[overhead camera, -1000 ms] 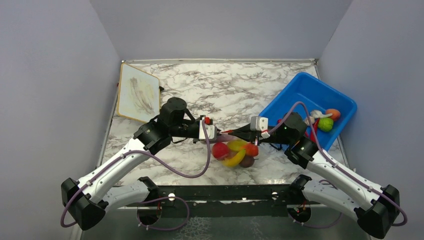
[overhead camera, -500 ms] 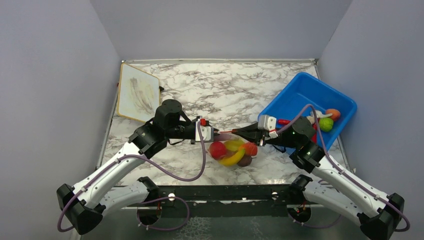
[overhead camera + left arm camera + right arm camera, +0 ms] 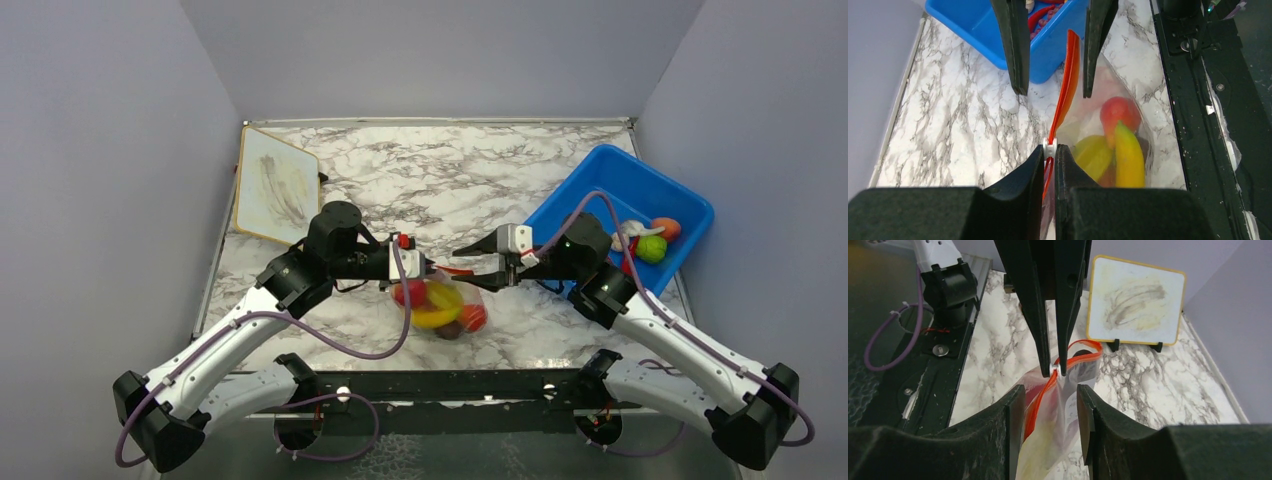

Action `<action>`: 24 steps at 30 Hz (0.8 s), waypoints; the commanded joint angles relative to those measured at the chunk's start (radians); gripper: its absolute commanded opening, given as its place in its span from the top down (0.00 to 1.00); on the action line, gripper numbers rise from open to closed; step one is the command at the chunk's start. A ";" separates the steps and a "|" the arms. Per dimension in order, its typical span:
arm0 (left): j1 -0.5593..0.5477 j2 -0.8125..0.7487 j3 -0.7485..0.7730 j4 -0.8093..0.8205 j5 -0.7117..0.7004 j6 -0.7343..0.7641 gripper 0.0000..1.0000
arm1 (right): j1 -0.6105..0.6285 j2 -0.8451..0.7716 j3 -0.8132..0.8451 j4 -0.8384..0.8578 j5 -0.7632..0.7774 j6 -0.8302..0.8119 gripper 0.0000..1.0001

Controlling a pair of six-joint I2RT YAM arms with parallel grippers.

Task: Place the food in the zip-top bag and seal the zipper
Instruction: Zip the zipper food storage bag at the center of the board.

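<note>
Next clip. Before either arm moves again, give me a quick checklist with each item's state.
1. Left tool clamped on the zipper: ok, shut on the strip.
2. Right tool gripping the zipper: not ok, open, fingers either side of the strip.
3. Zip-top bag holds food: ok, banana and red fruit inside.
4. All food bagged: not ok, pieces lie in the blue bin.
5. Zipper sealed end to end: cannot tell.

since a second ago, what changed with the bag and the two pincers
The right pincer opened and let go of the zipper; the zip-top bag of food swung to the left. The left pincer stays shut on the zipper, and the blue bin has not moved.
</note>
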 commanded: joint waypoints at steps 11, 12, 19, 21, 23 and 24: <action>0.003 0.019 0.027 0.044 0.035 -0.017 1.00 | 0.001 -0.003 -0.002 0.013 0.003 0.077 0.99; 0.003 0.020 0.027 0.043 0.031 -0.015 1.00 | 0.001 -0.007 -0.009 0.035 0.009 0.108 0.99; 0.003 0.019 0.077 -0.017 0.021 0.013 1.00 | 0.000 0.005 0.052 -0.034 0.065 0.130 0.99; 0.003 0.007 0.074 -0.025 0.003 0.021 1.00 | 0.000 -0.005 0.052 -0.031 0.106 0.113 0.99; 0.004 -0.005 0.074 -0.039 -0.020 0.031 1.00 | 0.001 -0.008 0.063 -0.062 0.134 0.085 0.99; 0.003 -0.009 0.076 -0.047 -0.031 0.033 1.00 | 0.000 -0.009 0.068 -0.074 0.147 0.073 0.99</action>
